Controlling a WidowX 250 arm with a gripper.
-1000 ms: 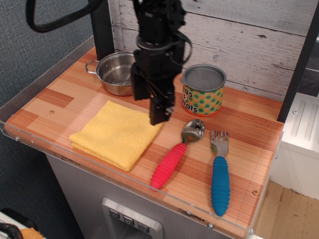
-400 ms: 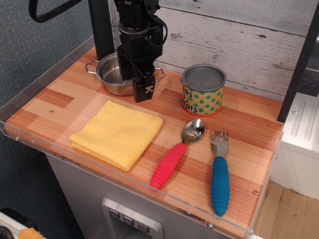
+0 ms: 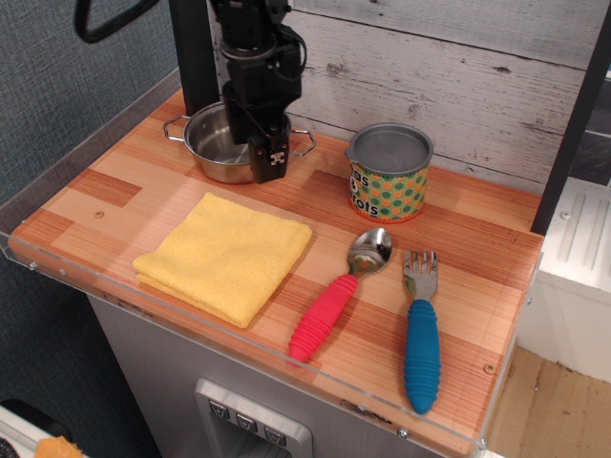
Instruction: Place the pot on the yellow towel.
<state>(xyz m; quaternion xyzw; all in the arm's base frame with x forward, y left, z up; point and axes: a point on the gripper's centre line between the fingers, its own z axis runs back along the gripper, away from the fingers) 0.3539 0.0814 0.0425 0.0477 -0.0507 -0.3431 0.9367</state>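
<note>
Hidden: the pot is partly covered by the gripper.
Grip: cannot be told.
Nearby: yellow towel, can.

There is only one view. The camera stands in front of the wooden counter, above it and a little to the right, and it looks down at an angle toward the white plank wall behind. It is at middle distance, so nearly the whole countertop fits inside.
</note>
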